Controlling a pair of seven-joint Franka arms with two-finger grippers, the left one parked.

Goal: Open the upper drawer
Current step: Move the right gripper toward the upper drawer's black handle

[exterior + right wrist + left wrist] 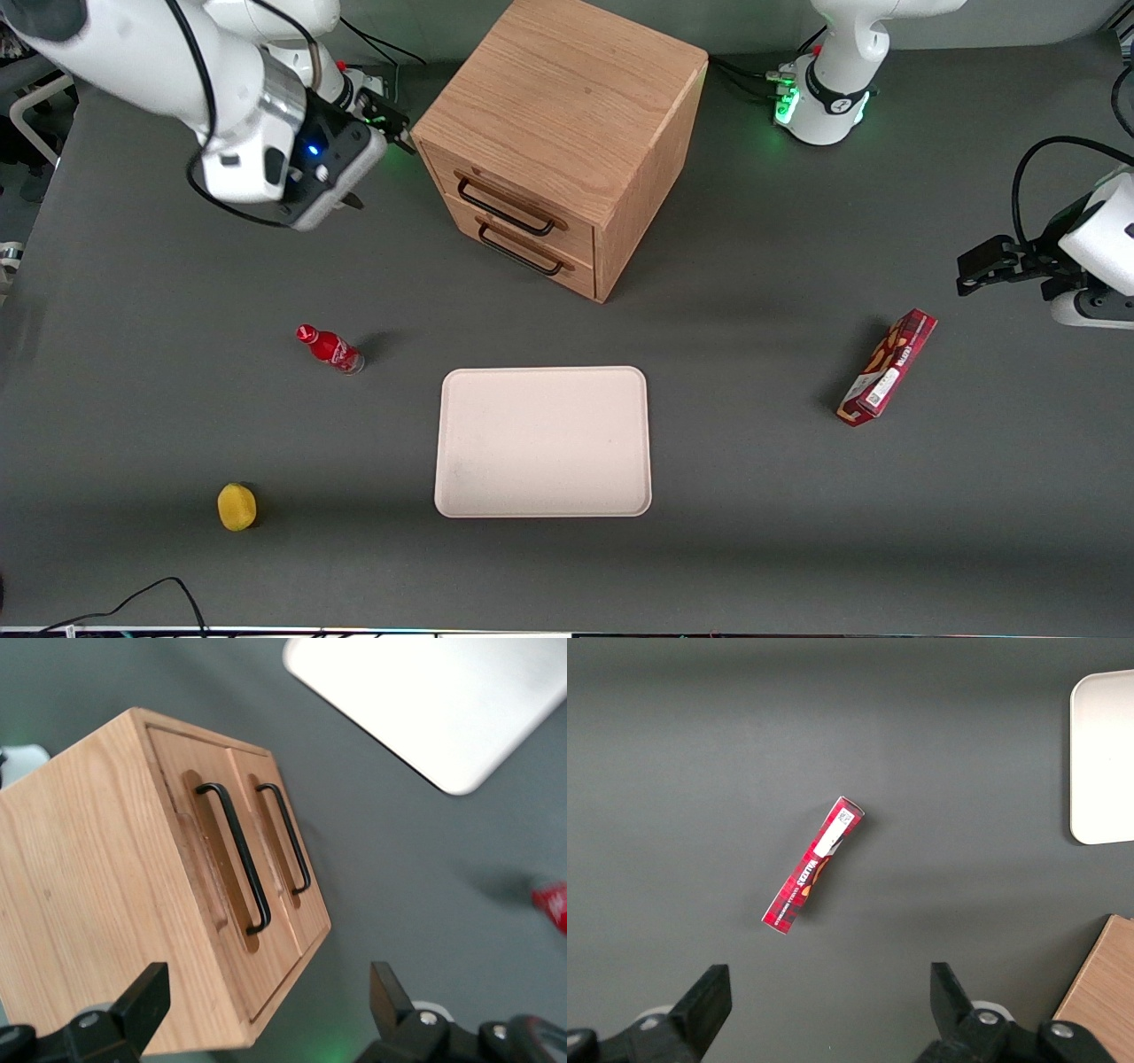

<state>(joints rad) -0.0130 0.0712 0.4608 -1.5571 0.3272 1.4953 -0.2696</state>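
The wooden cabinet [567, 97] stands at the back middle of the table, its two drawers facing the working arm's end. The upper drawer [523, 202] is shut, and its black wire handle [503, 208] stands out from the front. The bottom drawer [532, 252] below it is shut too. My right gripper [376, 168] is open and empty. It hovers above the table in front of the drawers, a short way off and touching nothing. The right wrist view shows the upper drawer's handle [237, 859], the bottom drawer's handle [288, 837] and my open gripper [266, 992].
A pale tray [542, 441] lies nearer the front camera than the cabinet. A small red bottle [330, 348] and a yellow object [236, 507] sit toward the working arm's end. A red snack box [888, 367] lies toward the parked arm's end.
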